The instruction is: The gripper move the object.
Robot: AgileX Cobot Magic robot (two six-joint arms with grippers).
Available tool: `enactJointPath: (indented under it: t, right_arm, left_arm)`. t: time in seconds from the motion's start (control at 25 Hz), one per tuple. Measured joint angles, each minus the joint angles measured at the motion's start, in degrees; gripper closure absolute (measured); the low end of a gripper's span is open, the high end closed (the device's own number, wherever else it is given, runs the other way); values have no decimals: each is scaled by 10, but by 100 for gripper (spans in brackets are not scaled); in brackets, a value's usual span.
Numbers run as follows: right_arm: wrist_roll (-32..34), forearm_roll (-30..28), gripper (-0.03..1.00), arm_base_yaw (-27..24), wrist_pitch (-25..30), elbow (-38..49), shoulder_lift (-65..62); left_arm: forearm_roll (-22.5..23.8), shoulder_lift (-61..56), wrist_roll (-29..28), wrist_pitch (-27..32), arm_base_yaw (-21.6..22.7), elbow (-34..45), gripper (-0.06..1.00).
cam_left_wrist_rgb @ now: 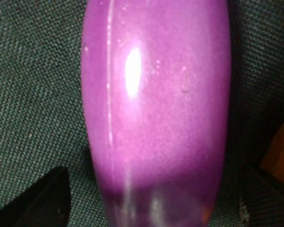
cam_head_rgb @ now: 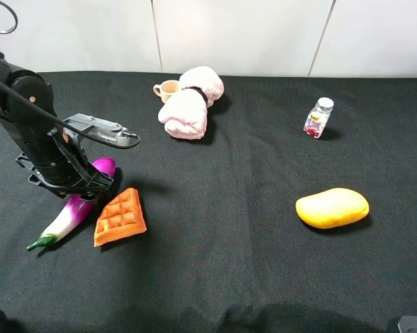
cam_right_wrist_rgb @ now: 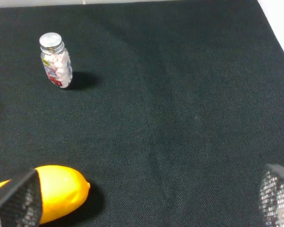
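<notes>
Purple toy eggplant (cam_head_rgb: 76,208) lies at lower left of the overhead frame, beside a waffle wedge (cam_head_rgb: 120,217). My left gripper (cam_head_rgb: 73,182) straddles it, jaws parted and seemingly not gripping. I judge it's mid-release; next, lift straight clear.

A glossy magenta-purple toy eggplant (cam_left_wrist_rgb: 156,109) is seen from very close, filling the middle of the view, with a bright highlight on its skin. It lies on a dark woven cloth (cam_left_wrist_rgb: 33,94). One black gripper finger (cam_left_wrist_rgb: 40,201) is visible at one side of it and another dark finger (cam_left_wrist_rgb: 267,198) at the other, both clear of its skin. A sliver of an orange object (cam_left_wrist_rgb: 281,151) is seen at the edge.
</notes>
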Motion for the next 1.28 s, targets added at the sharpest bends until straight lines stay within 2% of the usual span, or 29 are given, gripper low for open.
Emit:
enactJointPath:
  t: [0.88,1.28]
  right_arm:
    - [0,0,27,0,0,0,0]
    - [0,0,27,0,0,0,0]
  left_arm:
    - [2,-48,-11,11,0,-1,18]
    - [17,-185,-11,50,0,-2,18]
